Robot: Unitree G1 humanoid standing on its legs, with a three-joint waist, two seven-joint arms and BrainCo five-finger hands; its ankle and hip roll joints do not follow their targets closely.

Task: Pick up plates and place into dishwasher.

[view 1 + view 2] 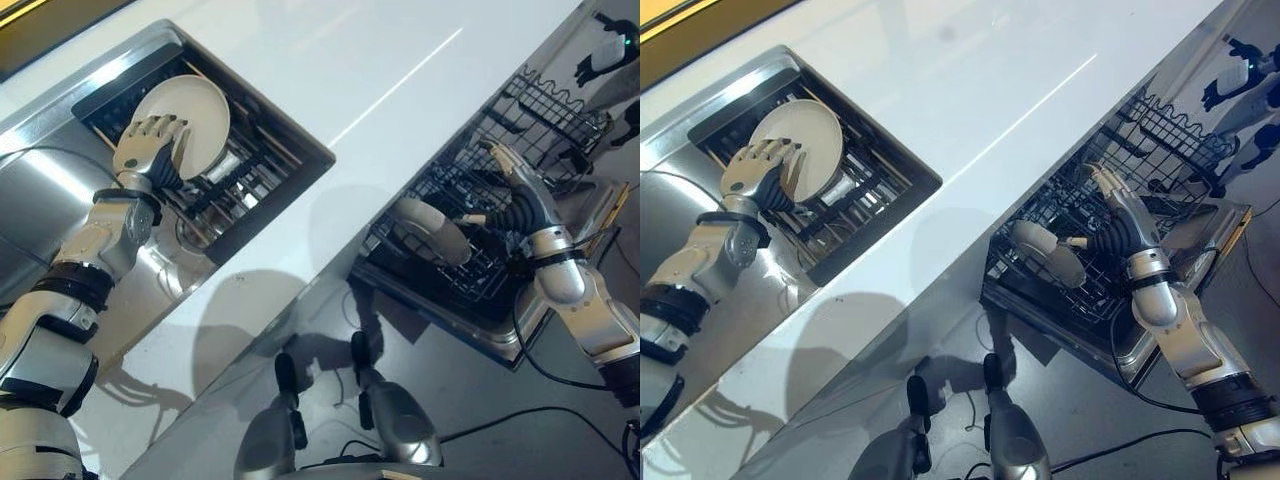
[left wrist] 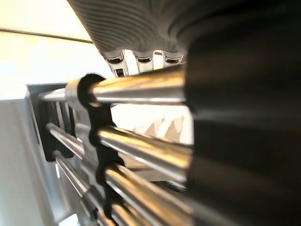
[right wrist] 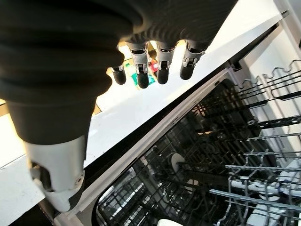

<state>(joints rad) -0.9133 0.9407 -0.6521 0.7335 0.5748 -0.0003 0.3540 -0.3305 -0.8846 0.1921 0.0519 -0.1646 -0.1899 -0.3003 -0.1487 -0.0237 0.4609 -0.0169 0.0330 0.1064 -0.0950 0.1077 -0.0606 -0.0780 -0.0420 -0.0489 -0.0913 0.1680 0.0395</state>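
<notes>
Sink (image 1: 95, 95), at ten o'clock of the head views, holds a dark rack (image 1: 235, 185) with a cream plate (image 1: 190, 115) standing on edge in it. The left hand (image 1: 150, 145) lies against the plate's near face, its fingers spread open over the rim at about eight o'clock of the disc, not clasping it; the plate sits in the rack, not yet lifted clear. A white counter (image 1: 330, 70) runs diagonally through the centre, from seven o'clock toward one o'clock. At three o'clock the dishwasher (image 1: 500, 335) stands open with its lower rack (image 1: 440, 255) pulled out; a second cream plate (image 1: 430, 230) leans among the tines there. The right hand (image 1: 515, 175) hovers over the rack with fingers straight and spread apart, holding nothing; in the right wrist view the fingers (image 3: 162, 63) likewise hang relaxed above the wire baskets.

Judged step: withdrawing the sink plate for transfer. To do this well, the left hand would want a firm thumb-and-finger pinch across the rim before lifting, then a pull straight up along the rack slots so the plate does not jam against the wires. The disc should be kept upright on the way across the counter and slotted into a free tine gap beside the plate already loaded.
</notes>
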